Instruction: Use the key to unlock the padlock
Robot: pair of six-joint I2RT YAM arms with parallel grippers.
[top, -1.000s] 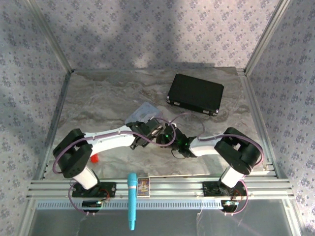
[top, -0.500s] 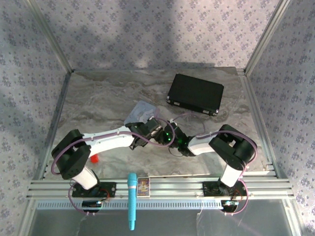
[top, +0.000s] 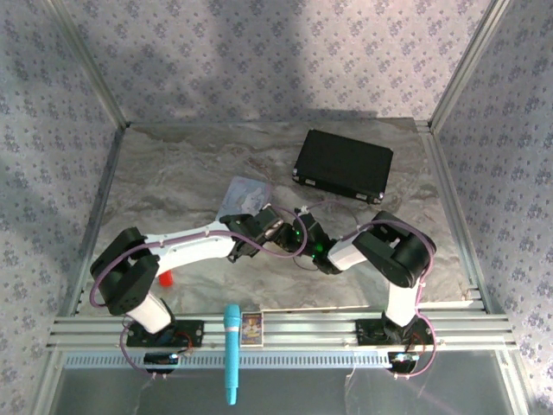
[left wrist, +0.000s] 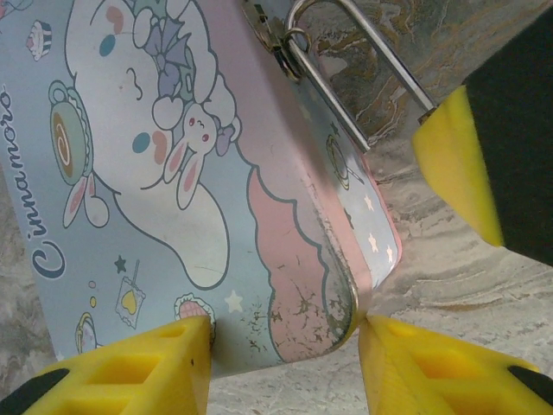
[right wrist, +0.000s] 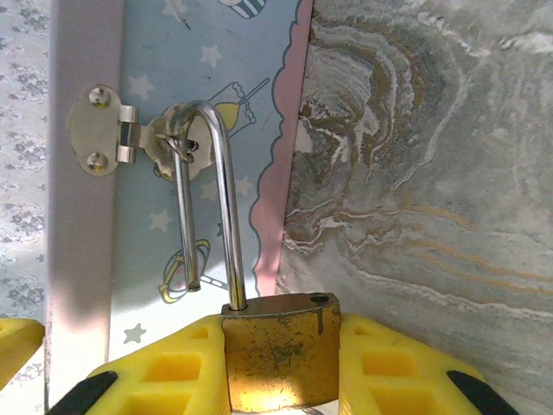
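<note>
The right end effector (right wrist: 281,367) is clamped on the padlock (right wrist: 278,346), hooked through the hasp (right wrist: 102,130) of the tin (left wrist: 173,173); one shackle (right wrist: 226,207) leg looks free, so probably unlocked, not yet unhooked. The left end effector (left wrist: 285,346) clamps the tin's corner

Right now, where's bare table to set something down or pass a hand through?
Free: far-left table between the back edge and the tin; right strip between the black case and the side rail. Crowded: centre, where the left gripper and right gripper meet at the tin and padlock.
</note>
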